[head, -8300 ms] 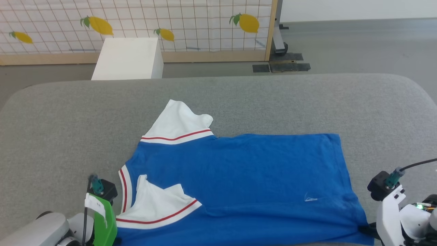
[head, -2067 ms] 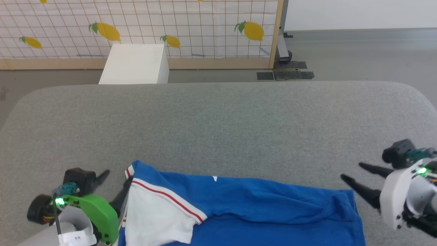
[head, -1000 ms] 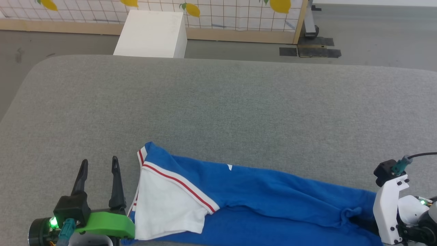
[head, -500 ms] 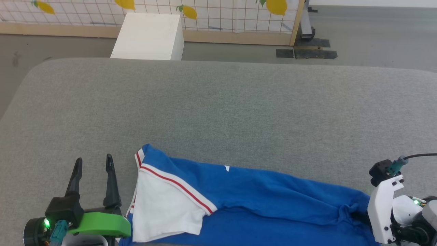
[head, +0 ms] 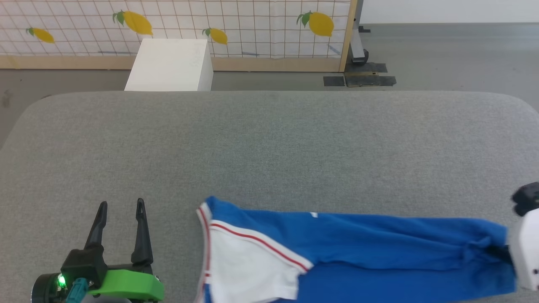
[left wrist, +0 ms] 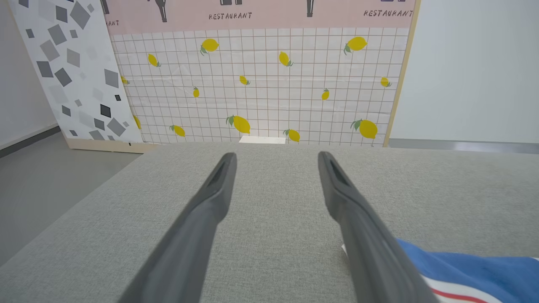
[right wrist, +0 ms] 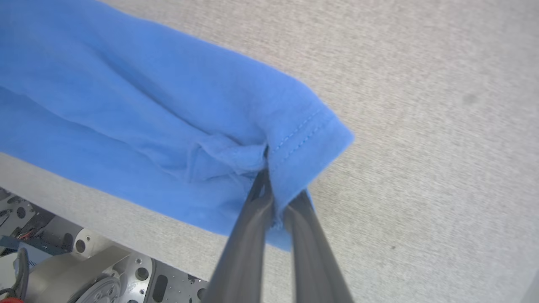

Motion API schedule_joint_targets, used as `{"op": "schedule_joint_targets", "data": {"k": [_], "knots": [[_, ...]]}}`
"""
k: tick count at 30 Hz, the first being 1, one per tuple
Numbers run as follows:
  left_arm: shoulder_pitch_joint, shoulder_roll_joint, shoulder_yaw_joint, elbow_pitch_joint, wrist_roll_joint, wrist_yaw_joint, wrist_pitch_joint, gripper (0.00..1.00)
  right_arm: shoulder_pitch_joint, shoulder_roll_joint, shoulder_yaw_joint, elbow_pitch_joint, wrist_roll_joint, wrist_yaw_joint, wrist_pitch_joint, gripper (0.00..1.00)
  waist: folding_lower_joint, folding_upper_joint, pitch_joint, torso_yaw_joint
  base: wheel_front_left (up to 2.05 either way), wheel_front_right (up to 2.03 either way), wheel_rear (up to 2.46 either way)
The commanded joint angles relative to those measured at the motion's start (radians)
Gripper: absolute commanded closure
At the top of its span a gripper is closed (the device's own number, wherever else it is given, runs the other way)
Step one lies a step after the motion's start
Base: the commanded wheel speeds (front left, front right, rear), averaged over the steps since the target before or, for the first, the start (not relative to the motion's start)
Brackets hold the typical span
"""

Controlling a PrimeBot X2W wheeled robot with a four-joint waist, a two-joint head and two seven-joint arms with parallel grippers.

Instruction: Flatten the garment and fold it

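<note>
Two left fingers (head: 142, 235) stand spread; right fingers (right wrist: 248, 244) pinch the garment (head: 379, 242) at its hem, tips hidden.

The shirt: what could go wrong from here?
1. The right gripper pinches only a bunched bit of hem; it may slip out under a pull.
2. The left gripper is open, apart from the shirt, so a pull may drag the whole shirt, not flatten it.
</note>
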Motion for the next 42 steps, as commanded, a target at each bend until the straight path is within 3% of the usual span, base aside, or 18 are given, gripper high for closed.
{"op": "schedule_joint_targets", "data": {"k": [1, 5, 10, 20, 25, 29, 35, 42], "knots": [[0.016, -0.004, 0.005, 0.001, 0.016, -0.011, -0.004, 0.0, 0.017, -0.025, -0.021, 0.013, 0.003, -0.002, -0.003, 1.0, 0.0, -0.0001, -0.004, -0.005, 0.0, 0.0, 0.0], [0.02, -0.004, -0.004, 0.002, 0.04, -0.02, -0.004, 0.0, 0.04, -0.085, -0.056, 0.055, -0.024, -0.002, 0.001, 1.0, 0.0, -0.0001, -0.01, -0.006, 0.0, 0.0, 0.0], [0.025, -0.005, -0.002, 0.01, 0.045, -0.025, -0.004, 0.0, 0.059, -0.099, -0.073, 0.041, -0.024, -0.002, 0.013, 1.0, 0.0, -0.0001, -0.021, -0.008, 0.0, 0.0, 0.0], [0.028, -0.009, 0.01, 0.013, 0.041, -0.027, -0.004, 0.0, 0.064, -0.085, -0.048, -0.341, 0.022, -0.002, 0.045, 1.0, 0.0, -0.0001, -0.033, 0.003, 0.0, 0.0, 0.0], [0.019, -0.01, 0.006, 0.014, 0.042, -0.03, -0.004, 0.0, 0.025, -0.019, 0.002, -0.492, 0.018, -0.002, 0.088, 1.0, 0.0, -0.0001, -0.016, 0.021, 0.0, 0.0, 0.0], [0.002, -0.012, -0.003, 0.017, 0.04, -0.031, -0.004, 0.0, -0.044, 0.051, 0.072, -0.527, 0.0, -0.002, 0.12, 1.0, 0.0, -0.0001, 0.007, 0.037, 0.0, 0.0, 0.0], [-0.033, -0.014, -0.01, 0.026, 0.036, -0.034, -0.004, 0.0, -0.198, 0.198, 0.197, -0.446, -0.045, -0.002, 0.112, 1.0, 0.0, -0.0001, 0.05, 0.06, 0.0, 0.0, 0.0], [-0.077, -0.016, -0.03, 0.036, 0.031, -0.033, -0.004, 0.0, -0.352, 0.349, 0.358, -0.242, -0.055, -0.002, 0.083, 1.0, 0.0, -0.0001, 0.107, 0.089, 0.0, 0.0, 0.0]]}}
